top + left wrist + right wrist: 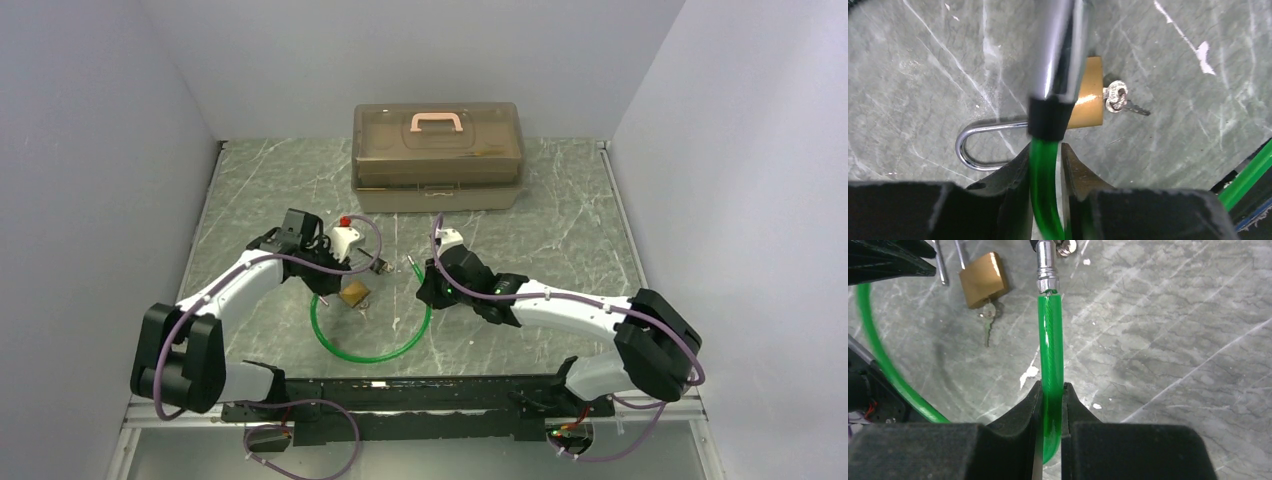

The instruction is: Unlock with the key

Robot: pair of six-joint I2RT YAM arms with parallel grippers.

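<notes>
**Item 1.** Green plastic-coated cable (pixel 370 357) (pixel 1043 200) (pixel 1050 340), lying in an open loop on the grey-green marbled table top (pixel 560 230), just beyond the two arm bases. Each end rises to one gripper. Each end has a chrome ferrule (pixel 1046 267) (pixel 1058 45), and the one in the left wrist view has a black sleeve behind it.

**Item 2.** Brass padlock with steel shackle (pixel 353 295) (pixel 1090 95) (pixel 983 285), flat on the table inside the loop, toward its left side and below the left gripper. One shackle leg enters the body and the other lies clear of it. The padlock touches neither cable end.

**Item 3.** Small silver key (pixel 1118 97) (pixel 987 322), on the table with its head against the base of the padlock body, with a second key alongside.

**Item 4.** Left gripper (pixel 334 288) (pixel 1045 150), with black fingers. Its jaws are drawn narrow on the left cable end, just behind the sleeve.

**Item 5.** Right gripper (pixel 418 270) (pixel 1051 387). Its jaws are pinched narrow on the right cable end, with the ferrule projecting ahead of it. The two cable tips are near each other but apart.

**Item 6.** Translucent brown plastic toolbox with pink handle (pixel 437 165), lid closed, at the far edge of the table and well apart from the rest.
</notes>
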